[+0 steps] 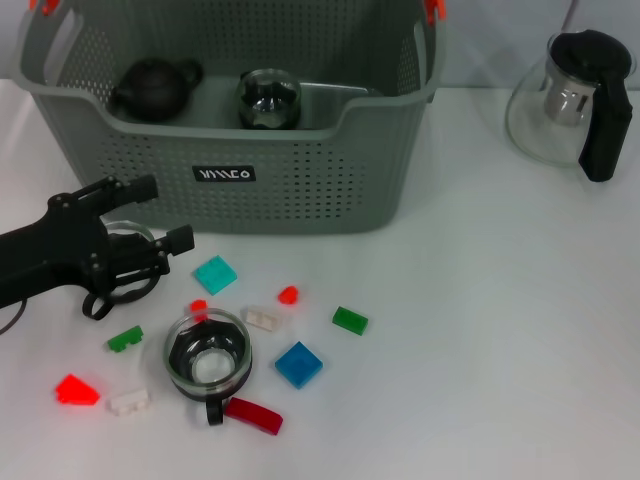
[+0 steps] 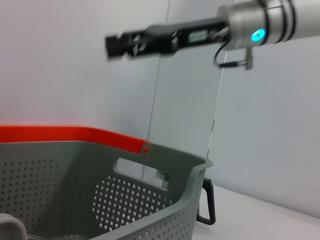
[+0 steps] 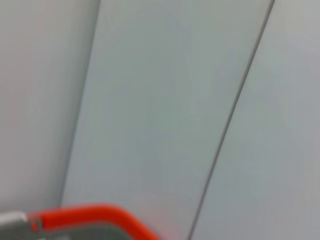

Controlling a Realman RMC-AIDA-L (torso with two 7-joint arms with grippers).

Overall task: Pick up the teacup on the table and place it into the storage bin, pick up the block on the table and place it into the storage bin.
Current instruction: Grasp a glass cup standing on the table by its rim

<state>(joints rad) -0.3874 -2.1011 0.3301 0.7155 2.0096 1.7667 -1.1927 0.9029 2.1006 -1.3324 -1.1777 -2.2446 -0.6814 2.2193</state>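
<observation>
The grey-green storage bin (image 1: 300, 190) stands at the back of the table and also fills the lower part of the left wrist view (image 2: 150, 205). Just in front of its left end, my left gripper (image 1: 160, 213) is shut on a small clear glass teacup (image 1: 130, 233). A second glass teacup (image 1: 208, 355) with a black handle stands nearer me. Around it lie several blocks, among them a teal block (image 1: 215, 274), a blue block (image 1: 298, 364) and a green block (image 1: 350, 320). My right gripper (image 2: 114, 46) hangs high in the air, seen only from the left wrist.
Inside the bin are a black teapot (image 1: 153, 88) and a dark glass ball-shaped item (image 1: 268, 100). A clear glass teapot (image 1: 570, 100) with a black handle stands at the back right. An orange handle clip (image 3: 90, 215) shows in the right wrist view.
</observation>
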